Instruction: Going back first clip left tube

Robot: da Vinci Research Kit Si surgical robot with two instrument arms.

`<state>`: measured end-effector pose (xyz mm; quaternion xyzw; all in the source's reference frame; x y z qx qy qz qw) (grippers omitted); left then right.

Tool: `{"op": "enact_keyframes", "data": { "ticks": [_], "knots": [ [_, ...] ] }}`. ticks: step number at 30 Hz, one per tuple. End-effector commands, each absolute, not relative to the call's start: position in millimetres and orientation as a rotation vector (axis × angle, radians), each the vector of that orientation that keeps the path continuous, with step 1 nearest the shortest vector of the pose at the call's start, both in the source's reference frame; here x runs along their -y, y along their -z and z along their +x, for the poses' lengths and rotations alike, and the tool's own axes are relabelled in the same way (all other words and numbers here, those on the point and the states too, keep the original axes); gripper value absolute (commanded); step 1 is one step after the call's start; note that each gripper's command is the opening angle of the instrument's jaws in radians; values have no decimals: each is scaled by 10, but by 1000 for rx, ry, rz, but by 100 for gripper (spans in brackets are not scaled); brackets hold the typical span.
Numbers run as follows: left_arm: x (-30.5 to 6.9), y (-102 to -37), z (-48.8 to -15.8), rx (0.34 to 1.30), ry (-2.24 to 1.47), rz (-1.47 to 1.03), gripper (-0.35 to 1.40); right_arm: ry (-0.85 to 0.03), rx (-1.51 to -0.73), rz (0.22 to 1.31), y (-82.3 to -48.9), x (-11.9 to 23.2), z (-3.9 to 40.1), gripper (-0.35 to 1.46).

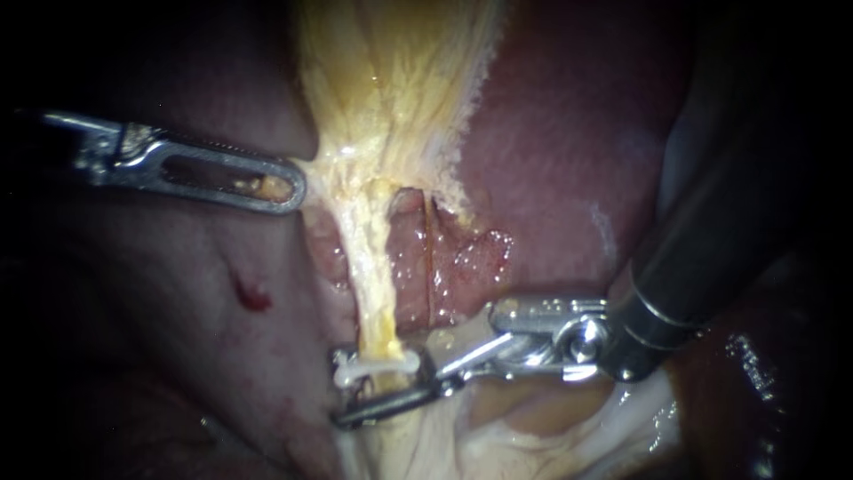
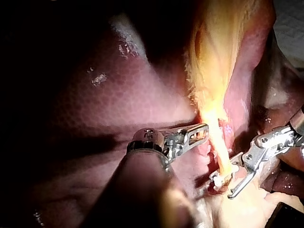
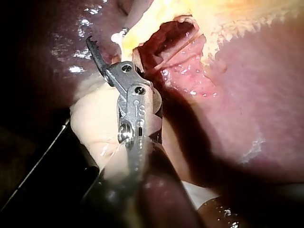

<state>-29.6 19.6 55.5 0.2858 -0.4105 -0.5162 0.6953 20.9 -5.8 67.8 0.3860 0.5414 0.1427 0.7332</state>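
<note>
Endoscope view: the left instrument (image 1: 289,188) has its jaws closed on yellowish gallbladder (image 1: 391,80) tissue at the narrow lower end, and tissue shows through the jaw slot. The right instrument (image 1: 348,391) has its jaws parted with a visible gap, holding nothing. The left tube (image 1: 373,284) runs down into that gap. The clip (image 1: 378,364), white, sits across the tube just by the upper jaw, with the lower jaw just under it. A thin reddish strand (image 1: 431,258) lies beside the tube, liver (image 1: 551,133) behind. Left wrist view: own jaws clamp the yellow tissue ahead of them. Beyond them is the right instrument (image 2: 223,187), jaws apart, clip (image 2: 218,179) at one jaw tip on the tube (image 2: 220,154). Right wrist view: one dark jaw shows ahead of the wrist joint, the other is unclear. A raw opened patch (image 3: 178,42) lies beside it, liver (image 3: 266,95) further off.
</note>
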Motion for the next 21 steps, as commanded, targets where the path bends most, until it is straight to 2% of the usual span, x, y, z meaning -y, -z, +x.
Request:
{"op": "enact_keyframes", "data": {
  "ticks": [1, 6, 13, 21],
  "knots": [
    [-196, -555, -296, 916, 1151, 639, -35, -312, -1196, 827, -680, 57, 209, 49],
    [-196, -555, -296, 916, 1151, 639, -35, -272, -1225, 740, -685, 48, 209, 49],
    [-196, -555, -296, 916, 1151, 639, -35, -271, -1241, 622, -696, 32, 199, 50],
    [-195, -555, -294, 916, 1150, 640, -35, -227, -1258, 582, -686, 22, 167, 50]
  ]
}}
